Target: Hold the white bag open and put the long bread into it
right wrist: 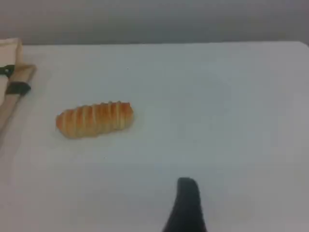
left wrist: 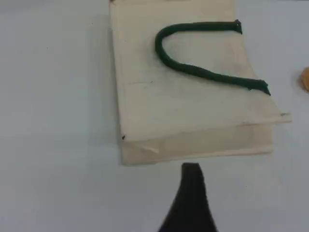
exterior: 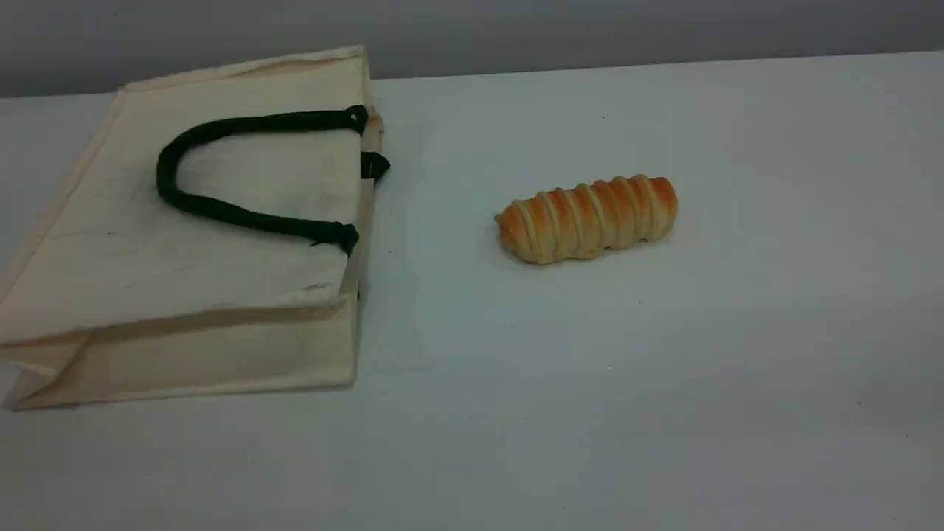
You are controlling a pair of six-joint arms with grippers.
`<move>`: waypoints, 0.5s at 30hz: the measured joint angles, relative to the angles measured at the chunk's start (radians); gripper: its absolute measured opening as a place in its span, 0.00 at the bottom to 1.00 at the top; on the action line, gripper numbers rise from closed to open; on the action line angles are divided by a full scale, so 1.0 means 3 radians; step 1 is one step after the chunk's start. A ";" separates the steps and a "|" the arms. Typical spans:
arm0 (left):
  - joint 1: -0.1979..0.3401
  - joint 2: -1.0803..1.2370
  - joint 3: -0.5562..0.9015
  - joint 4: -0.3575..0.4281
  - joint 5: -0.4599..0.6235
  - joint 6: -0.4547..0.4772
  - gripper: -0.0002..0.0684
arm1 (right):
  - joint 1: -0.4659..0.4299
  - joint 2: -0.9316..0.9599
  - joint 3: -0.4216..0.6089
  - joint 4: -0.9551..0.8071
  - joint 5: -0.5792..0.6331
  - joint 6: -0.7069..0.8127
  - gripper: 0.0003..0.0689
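Observation:
The white bag (exterior: 110,251) lies flat on its side at the table's left, its mouth facing right. One dark green handle (exterior: 221,210) loops across its top face. The long bread (exterior: 586,217) lies on the table a little right of the bag's mouth, apart from it. Neither arm shows in the scene view. In the left wrist view a dark fingertip (left wrist: 191,169) hangs above the table just short of the bag (left wrist: 159,106). The right wrist view shows a dark fingertip (right wrist: 187,186) well clear of the bread (right wrist: 94,119). Neither gripper holds anything.
The pale table (exterior: 664,369) ends at a back edge with a grey wall (exterior: 590,29) behind it. A short end of the bag's second handle (exterior: 375,166) pokes out at the mouth.

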 joint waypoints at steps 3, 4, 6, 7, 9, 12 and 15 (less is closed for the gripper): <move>0.0000 0.0000 0.0000 0.0000 0.0000 0.0000 0.78 | 0.0000 0.0000 0.0000 0.0000 0.0000 0.0000 0.77; 0.0000 0.0000 0.0000 0.0000 0.0000 0.0000 0.78 | 0.0000 0.0000 0.0000 0.0000 0.0000 0.0000 0.77; 0.0000 0.0000 0.0000 0.0000 0.0000 0.0000 0.78 | 0.0000 0.0000 0.0000 0.0000 0.0000 0.0000 0.77; 0.0000 0.0000 0.0000 0.0000 0.0000 0.0000 0.78 | 0.0000 0.0000 0.0000 0.0000 0.0000 0.0000 0.77; 0.0000 0.0000 0.0000 -0.0003 0.0000 0.0000 0.78 | 0.0000 0.0000 0.0000 0.0000 0.0000 0.0000 0.77; 0.0000 0.0000 0.0000 -0.0003 0.0000 0.0000 0.78 | 0.0000 0.0000 0.0000 0.0007 0.0000 0.0000 0.77; 0.0000 0.0000 0.0000 0.0000 0.0000 0.0000 0.78 | 0.0000 0.0000 0.0000 0.0067 -0.0028 0.0000 0.77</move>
